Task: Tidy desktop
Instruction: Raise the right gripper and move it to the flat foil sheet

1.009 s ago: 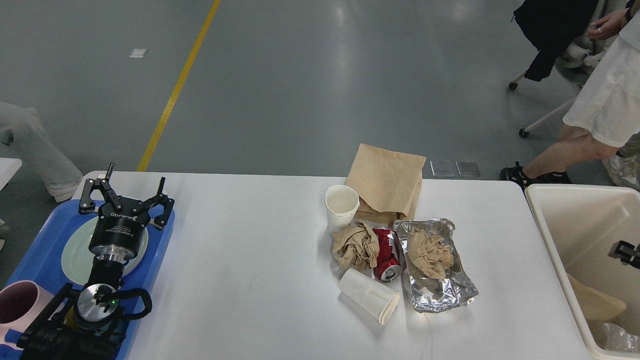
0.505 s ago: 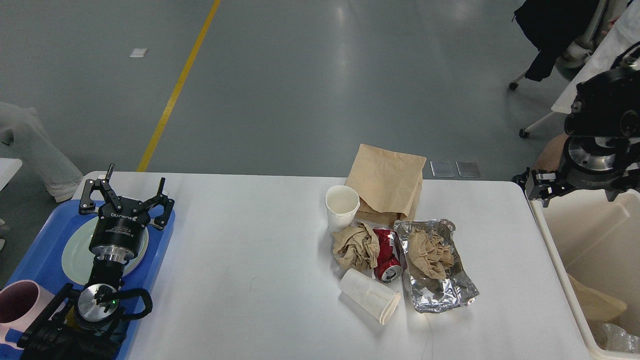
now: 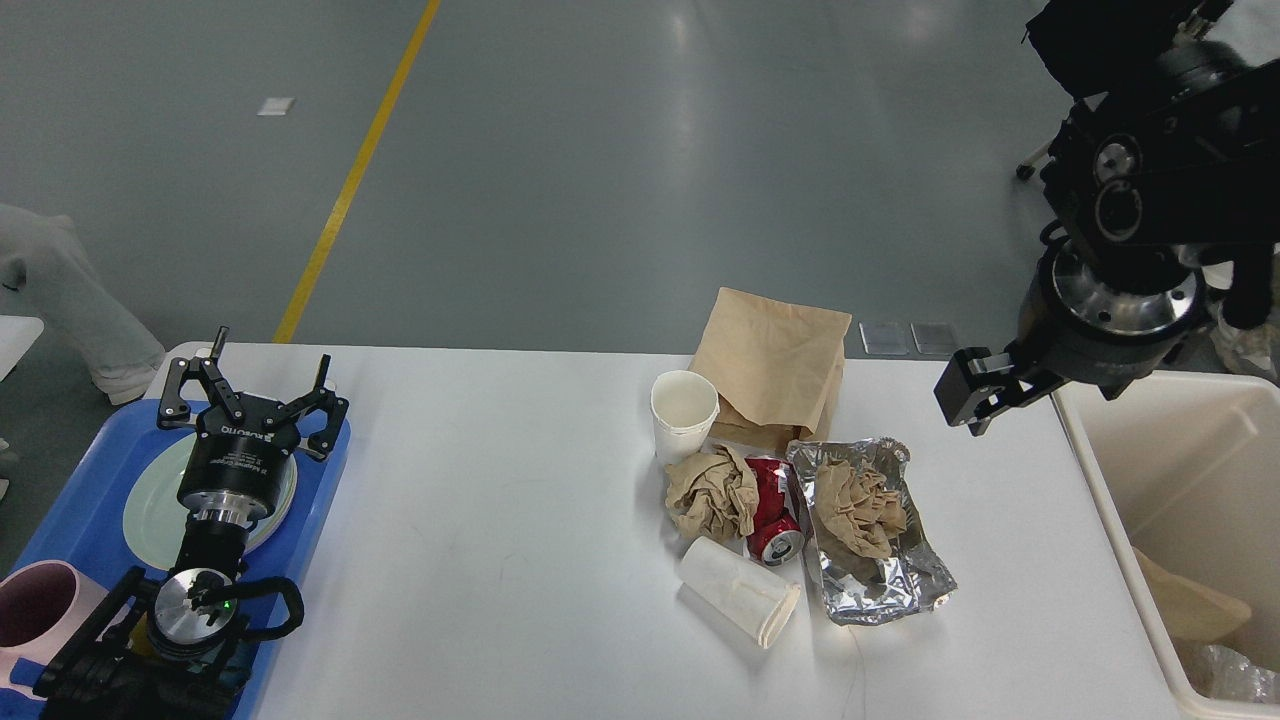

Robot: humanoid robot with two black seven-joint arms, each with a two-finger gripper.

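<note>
The desktop [image 3: 500,560] spreads white below me, filling the lower part of the view from about eight o'clock round to four o'clock; its far edge runs straight across the middle. My left gripper [image 3: 255,388] hangs at nine o'clock above a pale green plate [image 3: 150,510] on the blue tray [image 3: 85,520], its fingers spread wide with nothing between them; a pink mug [image 3: 35,610] sits on the tray's near end at eight o'clock. My right gripper [image 3: 975,392] hangs at three o'clock over the desktop's far right corner, just beside the cream bin [image 3: 1110,500]; only a dark, blocky end shows under the wrist, so I cannot tell whether its fingers are apart or together.

The litter is gathered right of centre, toward four o'clock. A brown paper bag [image 3: 775,365] stands at the far edge; a white paper cup [image 3: 684,412] stands upright touching its left side. Nearer me a crumpled brown napkin [image 3: 712,492] lies against a crushed red can [image 3: 772,505]; the can lies on its side between that napkin and a foil tray [image 3: 870,560]; a second crumpled napkin [image 3: 860,505] rests inside the foil. Another white cup [image 3: 738,590] lies tipped on its side at five o'clock, its mouth toward the foil tray, just beside the can.

In the bin, at four o'clock, some brown paper [image 3: 1195,605] and a bit of clear plastic [image 3: 1225,675] lie at the bottom.
</note>
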